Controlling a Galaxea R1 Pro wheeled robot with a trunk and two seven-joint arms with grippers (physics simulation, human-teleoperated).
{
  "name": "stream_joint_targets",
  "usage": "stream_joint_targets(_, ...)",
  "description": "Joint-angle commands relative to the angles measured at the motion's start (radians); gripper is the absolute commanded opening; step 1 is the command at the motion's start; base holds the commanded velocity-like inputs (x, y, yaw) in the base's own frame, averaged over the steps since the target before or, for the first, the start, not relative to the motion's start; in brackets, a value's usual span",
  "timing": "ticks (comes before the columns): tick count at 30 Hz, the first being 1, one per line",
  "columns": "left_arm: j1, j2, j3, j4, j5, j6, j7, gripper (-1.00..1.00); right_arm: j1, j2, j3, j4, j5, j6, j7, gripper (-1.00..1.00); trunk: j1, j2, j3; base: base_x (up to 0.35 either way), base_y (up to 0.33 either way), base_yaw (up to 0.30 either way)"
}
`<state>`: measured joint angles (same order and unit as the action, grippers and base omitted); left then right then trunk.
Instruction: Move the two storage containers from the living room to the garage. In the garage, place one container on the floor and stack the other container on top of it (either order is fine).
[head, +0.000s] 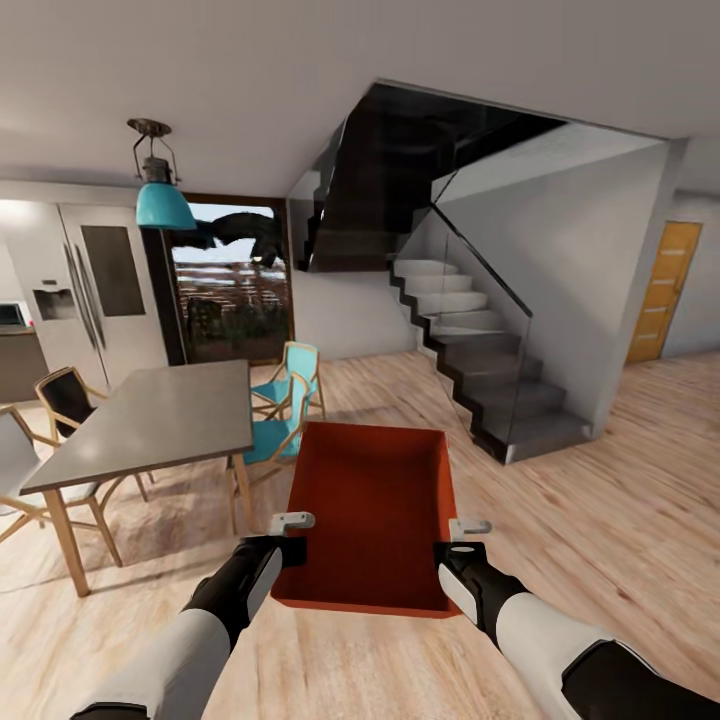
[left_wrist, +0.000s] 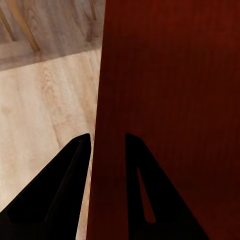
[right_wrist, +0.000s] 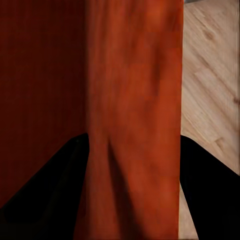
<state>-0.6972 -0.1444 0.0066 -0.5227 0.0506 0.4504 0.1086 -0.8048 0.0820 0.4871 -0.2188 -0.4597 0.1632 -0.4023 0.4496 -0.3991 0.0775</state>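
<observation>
Both arms reach forward, forearms converging. The left gripper (head: 291, 537) is clamped over the left wall and the right gripper (head: 462, 540) over the right wall of one storage container (head: 372, 510), a finger on each side of the wall. Container held level above the wood floor (head: 600, 500), just right of the dining table (head: 150, 420), staircase (head: 480, 370) beyond.

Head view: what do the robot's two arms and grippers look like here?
Both arms have white forearm shells with glossy black wrist sections. The left gripper and right gripper end in small light-grey fingers. In the wrist views the fingers appear as black tapering wedges. No cables or markings visible.
</observation>
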Motion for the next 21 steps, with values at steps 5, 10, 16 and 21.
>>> stream_joint_targets(5, 0.001, -0.001, 0.004, -0.001, -0.011, 0.008, 0.01, -1.0, -0.001, 0.012, 0.001, -0.016, 0.018, 0.009, -0.007, -1.0, 0.0, -0.001, -0.001, 0.0, 0.0, -0.276)
stream_joint_targets(10, 0.001, -0.001, 0.004, 0.0, -0.011, 0.007, 0.01, -1.0, -0.001, 0.012, 0.001, -0.016, 0.018, 0.009, -0.007, -1.0, 0.0, -0.001, -0.004, 0.0, 0.0, -0.276)
stream_joint_targets(16, 0.001, -0.001, 0.004, 0.0, -0.011, 0.007, 0.01, -1.0, -0.001, 0.012, 0.001, -0.016, 0.018, 0.009, -0.007, -1.0, 0.0, -0.001, -0.007, 0.0, 0.0, -0.276)
stream_joint_targets(21, 0.001, -0.001, 0.004, -0.001, -0.011, 0.007, 0.01, -1.0, -0.001, 0.012, 0.001, -0.016, 0.018, 0.009, -0.007, -1.0, 0.0, -0.001, -0.009, 0.0, 0.0, -0.276)
